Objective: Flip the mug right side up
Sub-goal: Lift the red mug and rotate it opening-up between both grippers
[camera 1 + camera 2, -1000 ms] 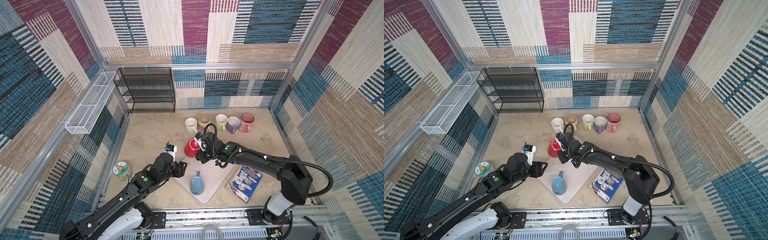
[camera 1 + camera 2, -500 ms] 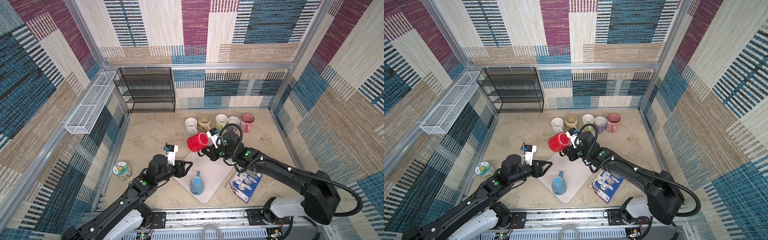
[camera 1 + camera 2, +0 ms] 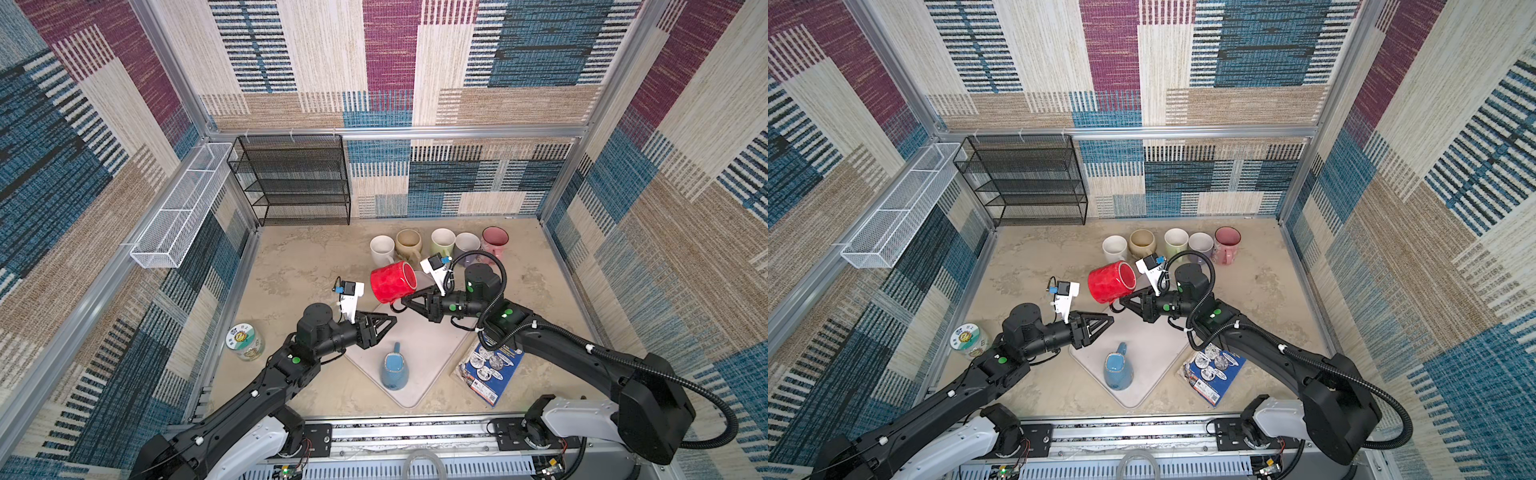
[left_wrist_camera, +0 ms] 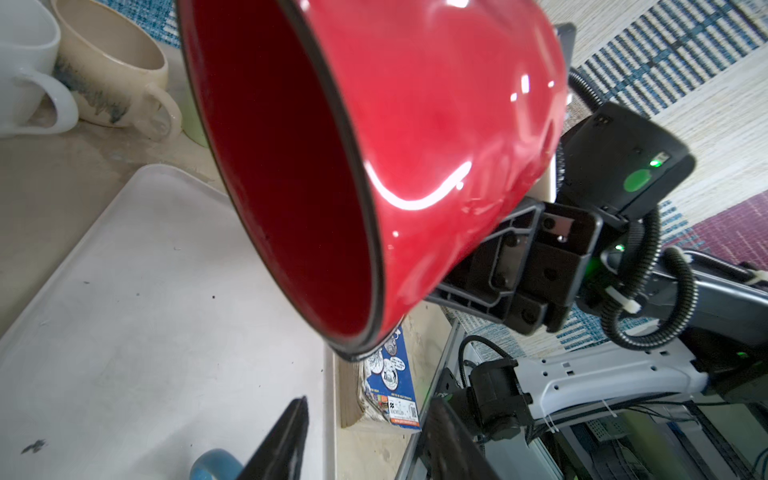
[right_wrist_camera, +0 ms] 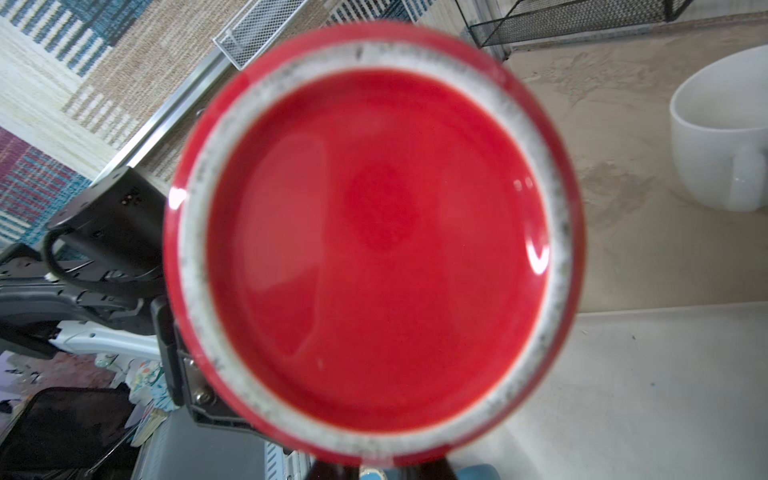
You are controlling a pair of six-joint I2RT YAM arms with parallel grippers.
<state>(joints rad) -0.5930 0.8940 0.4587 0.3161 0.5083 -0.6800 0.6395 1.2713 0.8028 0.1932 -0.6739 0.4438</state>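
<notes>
Now the right gripper [image 3: 400,308] is clenched on the handle [image 3: 393,310] of the red mug [image 3: 390,283] and holds it in the air over the far corner of the tray [image 3: 419,353]. The red mug is tilted on its side. Its mouth faces the left gripper [image 3: 390,321], as the left wrist view shows. Its base, ringed by a pale unglazed band, fills the right wrist view. It touches neither the tray nor the table [image 3: 311,266].

The left gripper hovers over the tray's left edge, just beside and below the red mug. Its jaws are parted with nothing between them, and its fingertips [image 4: 286,440] show apart in the left wrist view.

A blue mug [image 3: 392,370] sits on the near part of the tray, its handle pointing toward the far wall. Behind the red mug five more stand in a row, mouths up: white mug [image 3: 381,250], beige mug [image 3: 408,243], green mug [image 3: 442,241], lilac mug [image 3: 465,243] and pink mug [image 3: 494,240]. In both top views a jar [image 3: 245,340] stands left of the tray and a booklet [image 3: 492,368] lies right of it. A black rack [image 3: 291,178] stands at the back wall.
</notes>
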